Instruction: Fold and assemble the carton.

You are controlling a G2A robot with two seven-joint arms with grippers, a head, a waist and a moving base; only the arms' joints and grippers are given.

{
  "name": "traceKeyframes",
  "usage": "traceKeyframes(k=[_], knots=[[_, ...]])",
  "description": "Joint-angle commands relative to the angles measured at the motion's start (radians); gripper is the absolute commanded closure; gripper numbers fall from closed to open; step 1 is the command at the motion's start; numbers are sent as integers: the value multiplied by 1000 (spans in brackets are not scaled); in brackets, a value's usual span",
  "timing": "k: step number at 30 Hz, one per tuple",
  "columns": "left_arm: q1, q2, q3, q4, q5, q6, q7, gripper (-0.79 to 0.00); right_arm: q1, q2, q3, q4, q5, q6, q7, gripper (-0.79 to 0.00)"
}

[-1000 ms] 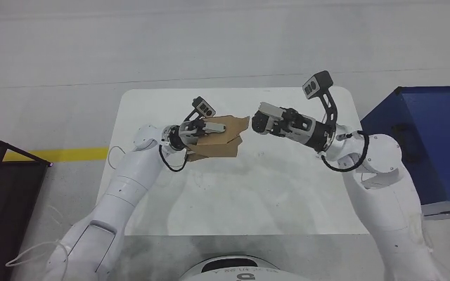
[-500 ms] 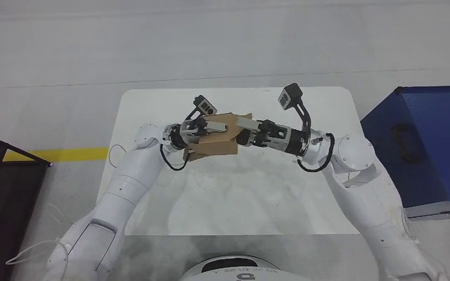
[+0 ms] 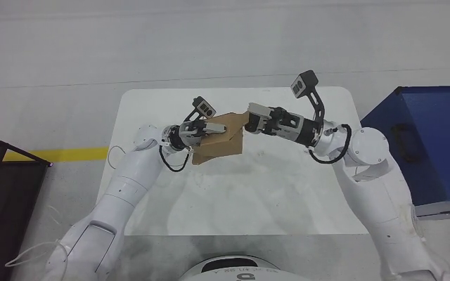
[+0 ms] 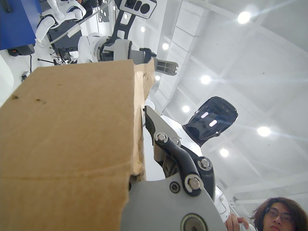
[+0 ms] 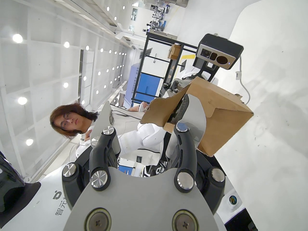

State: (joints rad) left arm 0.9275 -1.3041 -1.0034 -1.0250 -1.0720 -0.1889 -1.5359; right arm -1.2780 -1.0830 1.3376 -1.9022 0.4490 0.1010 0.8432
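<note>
In the top view, the carton (image 3: 219, 144) hangs just above the middle of the frame, over the white worktop (image 3: 281, 204). The left tool (image 3: 211, 128) is clamped on its left wall. The right tool (image 3: 249, 121) stands spread at the raised flap (image 3: 238, 121) on the carton's upper right corner. With one grip carrying everything, we judge that a hard push on the flap could twist the carton or pull it free. A blue bin (image 3: 422, 140) sits at the right edge, well apart, and nothing lies between the arms and the carton.

In the left wrist view, the carton (image 4: 67, 133) fills the lower left. One finger (image 4: 151, 121) of the left tool presses its side wall. The other finger is hidden behind the board, so we cannot tell how deep the hold is.

In the right wrist view, the right tool (image 5: 149, 106) is open, and one finger (image 5: 192, 111) lies against the ragged flap (image 5: 156, 111). Closing off-centre could crease or tear the flap rather than fold it along its score.
</note>
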Motion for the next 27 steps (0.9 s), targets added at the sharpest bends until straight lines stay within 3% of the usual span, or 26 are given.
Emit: traceKeyframes(k=[1, 5, 15, 19, 23, 27], knots=[[1, 1, -1, -4, 0, 0, 0, 0, 0, 1, 0, 2, -6, 0, -2, -548], [4, 2, 0, -9, -1, 1, 0, 0, 5, -1, -30, 12, -10, 7, 8, -545], [9, 2, 11, -23, -13, -3, 0, 0, 34, -7, -87, 44, 18, 22, 36, -453], [9, 2, 16, -23, -16, -5, 0, 0, 35, -8, -95, 43, 24, 25, 38, -369], [8, 3, 19, -23, -21, -8, 0, 0, 32, -6, -93, 39, 15, 26, 33, -237], [8, 4, 18, -23, -28, -13, 0, 0, 16, -2, -70, 32, 17, 24, 31, -222]])
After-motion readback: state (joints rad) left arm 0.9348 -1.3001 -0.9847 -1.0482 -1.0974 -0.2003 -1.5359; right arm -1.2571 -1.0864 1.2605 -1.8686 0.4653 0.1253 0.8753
